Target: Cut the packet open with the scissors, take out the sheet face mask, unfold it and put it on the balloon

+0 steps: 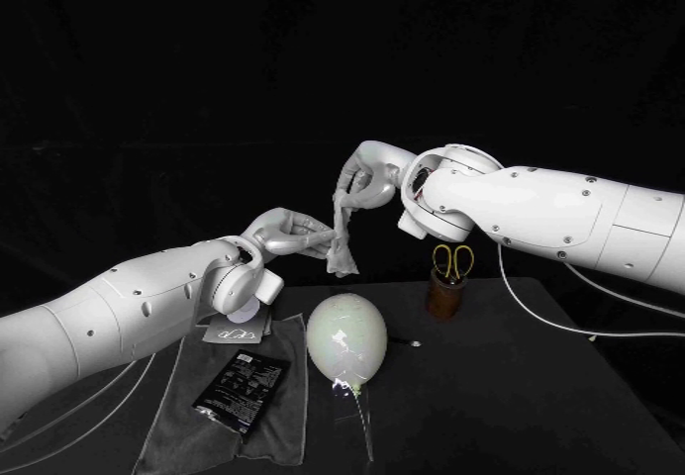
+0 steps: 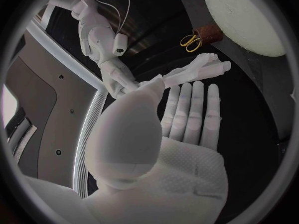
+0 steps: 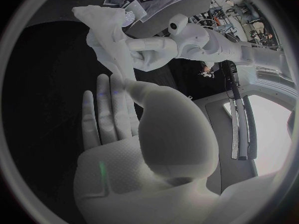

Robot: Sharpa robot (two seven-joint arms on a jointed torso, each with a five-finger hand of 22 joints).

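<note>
Mask [image 1: 342, 254] pinched by right hand, left hand [image 1: 291, 236] not yet closed on it.

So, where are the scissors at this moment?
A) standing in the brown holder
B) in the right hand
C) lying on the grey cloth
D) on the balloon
A: the scissors stand handles-up in the brown holder; the right hand holds the mask, the left hand not yet closed on it.

You see the left robot hand [image 1: 293, 235] and the right robot hand [image 1: 364, 180], the higher one, only the right one gripping the crumpled sheet face mask [image 1: 342, 249] in the air. Beneath them the balloon [image 1: 347, 339] lies on the counter [image 1: 542, 396]. The scissors [image 1: 454, 261] stand beneath the right robot hand, the packet [image 1: 243, 389] beneath the left.
</note>
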